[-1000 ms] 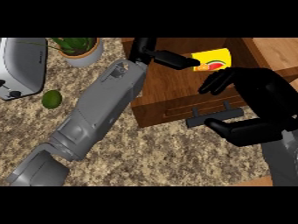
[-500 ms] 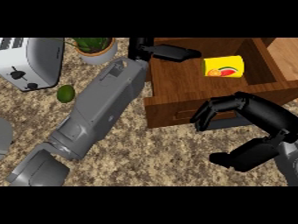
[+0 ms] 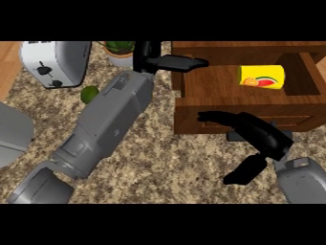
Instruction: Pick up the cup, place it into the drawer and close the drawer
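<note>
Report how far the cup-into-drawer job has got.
Done: the yellow cup with a fruit print lies on its side inside the open wooden drawer. In hand: the right hand is at the drawer's front. Left: close the drawer; the left hand hangs over its rim.

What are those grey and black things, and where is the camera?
The camera sits in a robot's head, looking down at a speckled kitchen counter. The grey tubes are its forearms, each ending in a black robot hand. The left robot hand stretches over the corner of an open wooden drawer. The right robot hand is at the drawer's front, holding nothing. A yellow cup with a fruit picture lies on its side inside the drawer. A toaster, a potted plant and a small green fruit also sit there.
</note>
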You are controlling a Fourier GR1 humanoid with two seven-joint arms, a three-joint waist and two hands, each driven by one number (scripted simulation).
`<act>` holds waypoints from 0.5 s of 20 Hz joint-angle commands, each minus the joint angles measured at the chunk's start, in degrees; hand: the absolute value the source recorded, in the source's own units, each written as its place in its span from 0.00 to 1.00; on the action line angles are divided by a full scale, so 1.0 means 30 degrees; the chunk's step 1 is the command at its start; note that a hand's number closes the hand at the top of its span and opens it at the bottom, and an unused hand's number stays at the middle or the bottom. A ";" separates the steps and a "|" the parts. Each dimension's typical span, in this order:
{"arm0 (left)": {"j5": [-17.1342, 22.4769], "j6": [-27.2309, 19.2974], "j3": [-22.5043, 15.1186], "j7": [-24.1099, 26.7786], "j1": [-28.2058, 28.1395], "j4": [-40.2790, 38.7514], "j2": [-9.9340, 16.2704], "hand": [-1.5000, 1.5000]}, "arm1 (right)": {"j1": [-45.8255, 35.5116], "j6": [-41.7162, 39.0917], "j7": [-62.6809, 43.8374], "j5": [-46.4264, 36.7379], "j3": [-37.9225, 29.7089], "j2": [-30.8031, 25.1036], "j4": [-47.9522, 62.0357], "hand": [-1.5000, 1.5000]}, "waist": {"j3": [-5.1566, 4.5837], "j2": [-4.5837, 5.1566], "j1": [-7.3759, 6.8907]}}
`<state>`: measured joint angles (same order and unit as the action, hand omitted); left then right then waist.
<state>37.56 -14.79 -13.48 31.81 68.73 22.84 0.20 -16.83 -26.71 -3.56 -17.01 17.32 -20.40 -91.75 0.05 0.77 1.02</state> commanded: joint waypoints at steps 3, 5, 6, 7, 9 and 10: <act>0.0036 0.0614 0.0143 0.0297 -0.1399 0.1195 0.0056 0.00 | -0.1610 0.1417 0.3222 -0.3611 0.1421 0.0305 0.6951 0.00 | 0.0012 -0.0089 -0.1158; 0.0174 0.0418 0.0357 0.0415 -0.1896 0.1929 0.0238 0.00 | -0.2333 0.2709 0.4049 -0.4445 0.1517 0.1167 0.9490 1.00 | 0.0017 -0.0125 -0.1374; 0.0347 0.1083 0.0392 -0.0137 -0.2230 0.2464 0.0924 0.00 | -0.3311 0.2178 0.4254 -0.4141 0.0796 0.0616 1.0604 1.00 | 0.0017 -0.0157 -0.1711; 0.0105 0.1439 0.0115 0.0065 -0.2973 0.2781 0.1316 0.00 | -0.3916 0.2813 0.3870 -0.4407 0.0774 0.1435 1.1609 1.00 | 0.0017 -0.0161 -0.1920; 0.0337 0.2366 0.0308 -0.0314 -0.3237 0.3285 0.2186 0.00 | -0.4389 0.4008 0.5226 -0.4670 0.0232 0.1584 1.3883 1.00 | 0.0037 -0.0048 -0.2163; 0.0180 0.2634 0.0119 0.0076 -0.3859 0.3099 0.1949 0.00 | -0.5434 0.4402 0.5600 -0.4748 0.0045 0.2118 1.4927 1.00 | 0.0041 0.0071 -0.2154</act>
<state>38.03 -10.15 -12.92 31.91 60.86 30.06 3.96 -27.68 -17.73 9.19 -29.29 19.05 -16.61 -58.76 0.01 0.49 -4.00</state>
